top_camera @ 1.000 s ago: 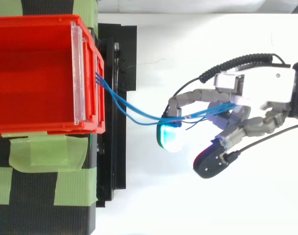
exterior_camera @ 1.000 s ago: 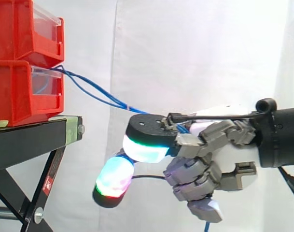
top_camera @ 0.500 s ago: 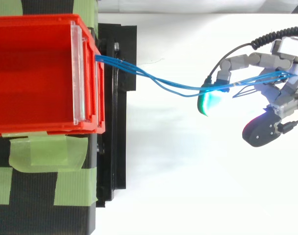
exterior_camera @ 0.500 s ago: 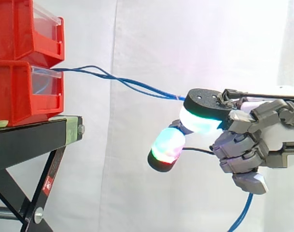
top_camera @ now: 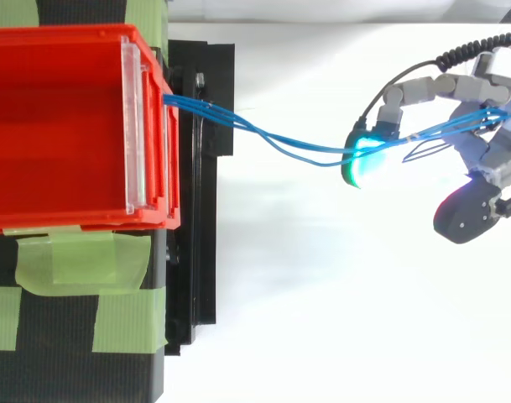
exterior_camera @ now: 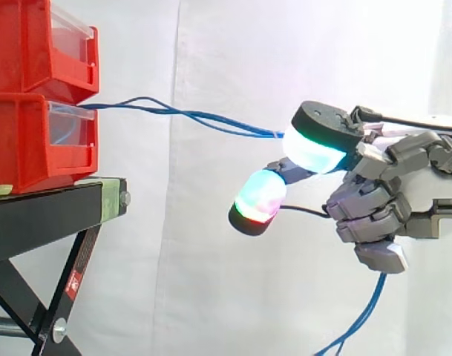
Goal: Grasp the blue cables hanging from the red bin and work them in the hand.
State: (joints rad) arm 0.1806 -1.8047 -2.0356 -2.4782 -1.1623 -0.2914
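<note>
While the hand (exterior_camera: 392, 215) hangs in mid-air to the right of the black stand (exterior_camera: 40, 215), well apart from it, its fingers are curled and clasp the blue cables (exterior_camera: 203, 119).

Hand pose, side view: the wrist enters from the right edge at about the height of the lower red bin (exterior_camera: 18, 148), and the fingers point left toward the bins. The uppermost finger reaches forward, its dark back up and its glowing white-green pad (exterior_camera: 315, 152) facing down. The cables run in behind this pad. The fingers below it are folded in against the palm. One more digit juts down and to the left, and its green-and-red glowing tip (exterior_camera: 259, 196) touches nothing.

Cables, side view: they leave the front of the lower red bin at the top of its clear panel. From there they cross the gap before the white curtain (exterior_camera: 233, 59) nearly level, dipping a little toward the hand. They pass through the grip. The loose length drops from under the folded fingers toward the bottom edge.

Top view: the hand (top_camera: 490, 147) sits at the right edge. The cables (top_camera: 272, 143) come out at the bins' front edge, cross over one another above the stand, and sag slightly sideways. They reach a cyan-green pad (top_camera: 362, 159) and carry on across the palm. Strips of green tape (top_camera: 79, 260) lie on the stand beside the bins.

An upper bin (exterior_camera: 25, 44) is stacked on the lower one.
</note>
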